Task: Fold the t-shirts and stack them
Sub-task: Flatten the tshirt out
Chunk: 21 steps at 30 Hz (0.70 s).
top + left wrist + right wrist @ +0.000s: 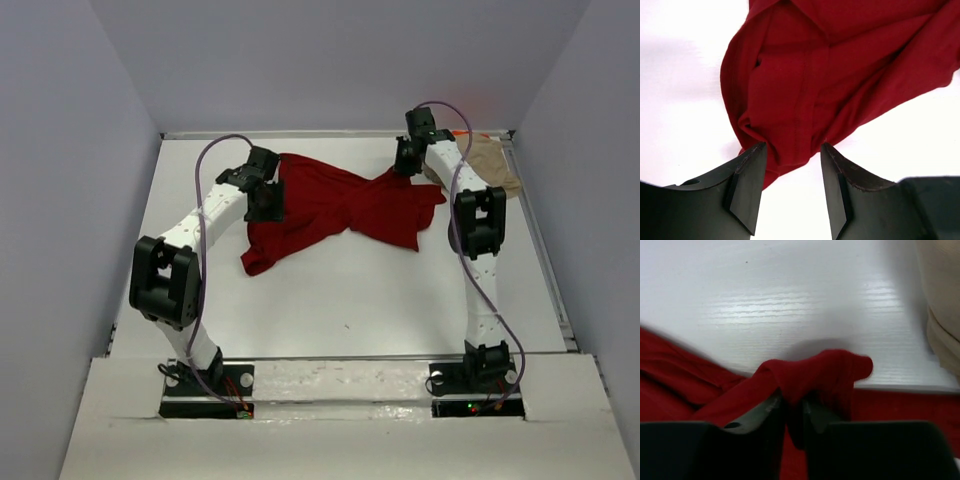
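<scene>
A large dark red t-shirt (335, 210) lies crumpled across the back middle of the table. My right gripper (404, 166) is shut on a bunched edge of it (825, 372) at its far right end, the cloth lifted off the table. At the shirt's left side my left gripper (268, 200) hovers open, with a fold of the red shirt (805, 95) just beyond its fingertips and nothing between them. A tan t-shirt (492, 165) lies folded at the back right corner; its edge (942, 315) shows in the right wrist view. A sliver of orange fabric (462, 134) peeks out behind it.
White walls close in the table (350, 300) at the back, left and right. The right arm's upper link (478, 220) stands over the table beside the tan shirt. Purple cables loop off both arms.
</scene>
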Motion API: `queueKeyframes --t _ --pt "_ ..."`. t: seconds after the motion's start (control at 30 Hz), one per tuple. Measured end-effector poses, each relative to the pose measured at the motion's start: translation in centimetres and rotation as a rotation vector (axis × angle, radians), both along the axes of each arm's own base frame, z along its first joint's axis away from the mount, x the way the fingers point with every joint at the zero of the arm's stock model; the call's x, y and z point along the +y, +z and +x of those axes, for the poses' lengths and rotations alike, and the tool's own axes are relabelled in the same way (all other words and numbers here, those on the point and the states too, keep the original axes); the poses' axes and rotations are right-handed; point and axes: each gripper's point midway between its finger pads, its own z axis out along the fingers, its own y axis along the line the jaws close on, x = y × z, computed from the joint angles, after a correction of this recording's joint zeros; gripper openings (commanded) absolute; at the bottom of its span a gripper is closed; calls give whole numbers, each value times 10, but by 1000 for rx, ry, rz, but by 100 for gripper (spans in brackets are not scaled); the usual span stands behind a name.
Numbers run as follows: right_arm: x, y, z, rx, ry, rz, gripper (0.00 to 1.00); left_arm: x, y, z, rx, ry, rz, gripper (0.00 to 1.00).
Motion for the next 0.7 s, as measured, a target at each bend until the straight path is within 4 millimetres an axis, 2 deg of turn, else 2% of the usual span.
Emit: queueKeyframes --t 0.07,0.1,0.13,0.17,0.3,0.53,0.6,0.7 --pt "-6 1 -2 6 -3 -13 76 -3 -6 3 16 -4 1 57" --pt "-7 2 -5 6 7 -19 88 -4 -7 6 18 -8 0 57" --pt "-7 3 -7 8 7 -20 90 -5 -7 8 17 -10 -2 57" --pt "-6 4 -11 3 21 -24 99 -6 -7 10 15 -12 -3 57" --pt "-6 9 -43 11 50 -32 100 -10 0 17 -12 -20 -14 57" --pt "-12 53 -95 -46 48 -3 98 -14 0 20 -24 -30 -18 57" --pt "-15 65 -115 -91 40 13 100 -15 1 22 -30 -30 -21 57" --pt "-24 72 -162 -92 25 22 100 -16 1 22 -30 -33 -26 57"
